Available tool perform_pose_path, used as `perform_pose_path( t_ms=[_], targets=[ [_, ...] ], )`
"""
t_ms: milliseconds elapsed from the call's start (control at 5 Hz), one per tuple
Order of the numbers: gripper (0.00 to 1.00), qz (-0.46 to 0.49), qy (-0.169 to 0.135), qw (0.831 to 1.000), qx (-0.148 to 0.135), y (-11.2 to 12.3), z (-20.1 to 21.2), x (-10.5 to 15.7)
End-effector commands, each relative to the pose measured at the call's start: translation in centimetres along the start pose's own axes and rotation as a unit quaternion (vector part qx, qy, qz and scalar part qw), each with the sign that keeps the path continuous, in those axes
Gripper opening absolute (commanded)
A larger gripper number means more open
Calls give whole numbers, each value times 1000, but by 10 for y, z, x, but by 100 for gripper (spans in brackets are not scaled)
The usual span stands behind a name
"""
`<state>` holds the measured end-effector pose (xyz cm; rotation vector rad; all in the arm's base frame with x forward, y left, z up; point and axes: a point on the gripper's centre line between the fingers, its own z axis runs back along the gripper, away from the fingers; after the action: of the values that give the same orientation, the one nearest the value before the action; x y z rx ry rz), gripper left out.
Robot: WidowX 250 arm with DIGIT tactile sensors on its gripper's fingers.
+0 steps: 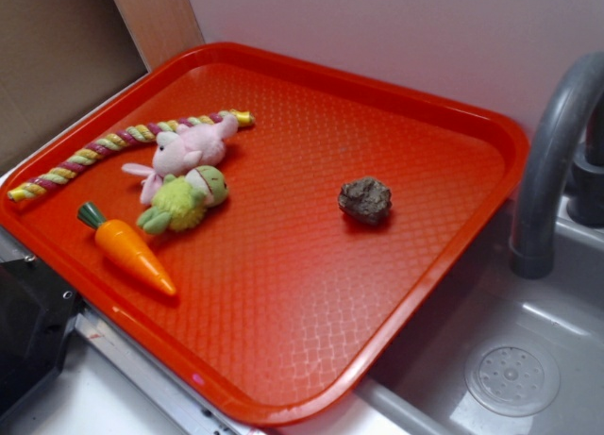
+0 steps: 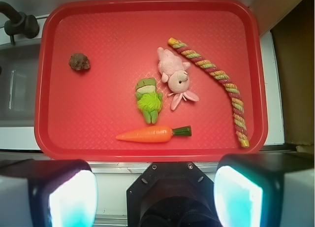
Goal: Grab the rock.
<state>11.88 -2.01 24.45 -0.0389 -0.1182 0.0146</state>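
Gripper: the two pale, light-faced fingers of the gripper [image 2: 155, 192] stand wide apart at the bottom of the wrist view, with nothing between them; it hangs above and outside the tray's near long edge.
Tray: a red textured plastic tray [image 1: 491, 142] carries every item; it sits beside a grey sink [image 1: 514, 374] with a curved grey tap [image 1: 547, 161].
Carrot: an orange plastic toy carrot with a green top [image 2: 153, 134] lies along the tray's near long edge, closest to the gripper.
Green toy: a small lime-green plush figure [image 2: 148, 99] lies just past the carrot, near the tray's middle.
Pink toy: a pink plush rabbit [image 2: 174, 76] lies right beside the green one, probably touching it.
Rope: a twisted rope of yellow, pink and green strands [image 2: 219, 81] curves along the short edge away from the sink.
Rock: the small lumpy dark brown-grey rock [image 1: 365, 200] [image 2: 79, 61] lies alone on bare tray near the sink-side short edge, well apart from the toys and the gripper.
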Motion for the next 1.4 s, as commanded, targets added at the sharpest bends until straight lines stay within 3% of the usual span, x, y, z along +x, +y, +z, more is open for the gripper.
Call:
perform_pose_path(
  t_ms=[0,400,600,800,1200],
  targets=[
    [100,0,0,1000,0,0,0,0],
    [100,69,-38,996,-45,-20,-45,56],
    [100,54,-47,996,-44,-44,-78,85],
    [100,13,-48,998,-37,-69,-104,99],
    [100,-52,-16,996,-67,-115,-145,114]
  ],
)
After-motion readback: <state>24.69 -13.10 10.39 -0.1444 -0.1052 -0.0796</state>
